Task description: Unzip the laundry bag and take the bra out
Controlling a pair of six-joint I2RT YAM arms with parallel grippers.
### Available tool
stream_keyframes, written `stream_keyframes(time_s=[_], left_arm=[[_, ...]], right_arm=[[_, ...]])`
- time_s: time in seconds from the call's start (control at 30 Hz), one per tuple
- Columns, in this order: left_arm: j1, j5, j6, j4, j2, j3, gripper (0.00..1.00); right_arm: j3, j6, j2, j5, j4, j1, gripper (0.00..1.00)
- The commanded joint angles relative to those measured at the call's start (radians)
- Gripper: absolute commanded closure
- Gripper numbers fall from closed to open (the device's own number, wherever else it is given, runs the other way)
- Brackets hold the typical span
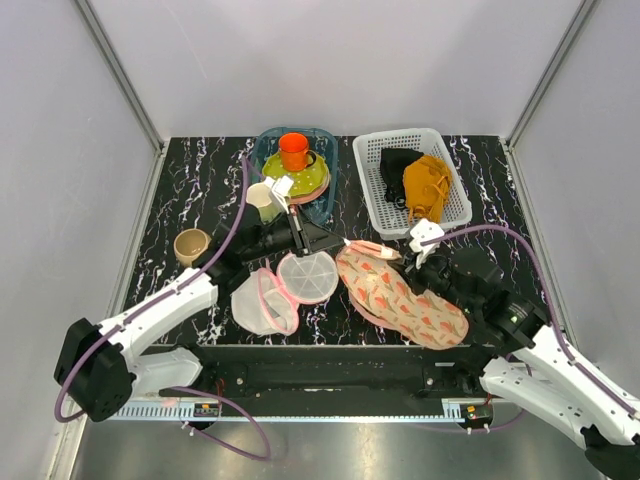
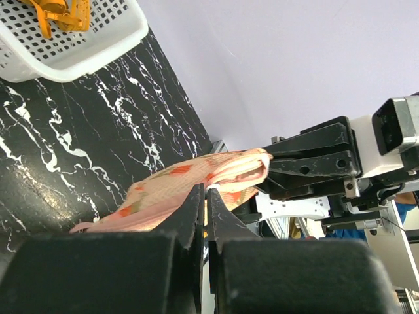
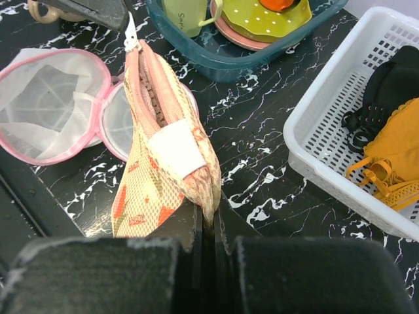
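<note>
Right tool (image 3: 211,219) fingers were closest to the lens, pressed together and clamped on the near part of the laundry bag (image 3: 167,163). The bag stood on edge in that grip, pink zip edge up and a white tag patch on the flank just ahead of the fingers. Its long axis ran straight away from the right tool to the left tool (image 3: 98,10), zip-pull end pointing at the left one. Left tool fingers were together too, and the white zip pull (image 3: 131,36) met their tips, apparently pinched. In the left wrist view the left tool (image 2: 204,196) was shut, with the printed peach fabric (image 2: 177,186) bunched right past the fingertips and the right tool's black body beyond it.

From the top camera the laundry bag (image 1: 400,295) hung diagonally above the counter (image 1: 200,190). One end sat at the left tool (image 1: 338,241) and the other ran under the right arm, behind the right tool (image 1: 422,265). The inside of the bag was hidden.

An open white mesh pouch (image 1: 290,290) with a pink rim sat just below the left tool, clear of the raised bag. A blue tub (image 1: 325,150) with an orange cup (image 1: 293,150) and a green plate (image 1: 310,178) was beyond the left tool. A white basket (image 1: 455,195) beyond the right tool held a black garment (image 1: 397,165) and a mustard garment (image 1: 427,185). A beige cup (image 1: 191,245) stood well off to the left of the left tool.
</note>
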Motion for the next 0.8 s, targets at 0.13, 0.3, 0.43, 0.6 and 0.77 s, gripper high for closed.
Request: stream_keyframes(time_s=[0.13,0.3,0.43,0.6,0.77], left_arm=[[0.081,-0.061,0.045,-0.058,-0.044,-0.084,1.0],[0.072,-0.004,-0.007,0.038,0.002,-0.17,1.0],[0.054,-0.001,-0.014,0.056,0.0,-0.167,1.0],[0.053,0.013,0.028,0.023,-0.069,-0.122,1.0],[0.057,0.011,0.134,-0.034,-0.164,-0.073,0.65]], right_arm=[[0.056,0.046,-0.205,-0.018,-0.07,0.0,1.0],[0.024,0.045,-0.214,0.077,-0.05,0.0,1.0],[-0.001,0.048,-0.131,0.003,0.033,0.0,1.0],[0.005,0.02,-0.057,-0.001,0.068,0.0,1.0],[0.005,0.017,-0.031,-0.012,0.083,0.002,1.0]])
